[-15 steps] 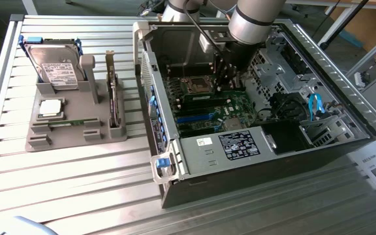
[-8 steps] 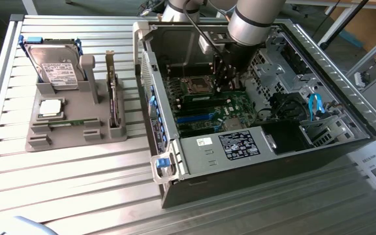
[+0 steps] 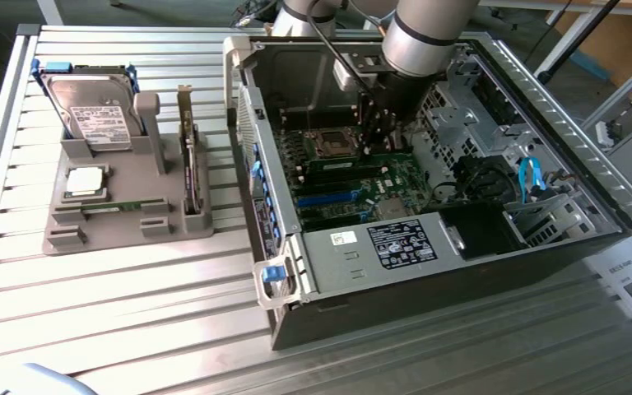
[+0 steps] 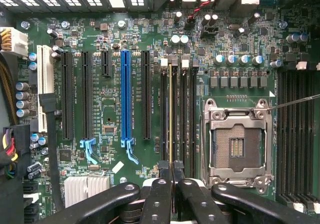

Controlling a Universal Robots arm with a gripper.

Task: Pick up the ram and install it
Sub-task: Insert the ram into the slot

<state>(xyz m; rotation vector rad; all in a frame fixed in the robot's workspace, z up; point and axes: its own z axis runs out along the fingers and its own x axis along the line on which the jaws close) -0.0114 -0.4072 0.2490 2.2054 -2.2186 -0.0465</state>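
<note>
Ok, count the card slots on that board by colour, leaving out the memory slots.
White slot: 1
Blue slot: 1
Black slots: 4
Total: 6

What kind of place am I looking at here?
Probably a robotics lab or workshop for computer assembly: an open black desktop computer case lies on a ribbed aluminium table, a grey plastic holder presents loose parts, and a silver robot arm reaches inside.
</note>
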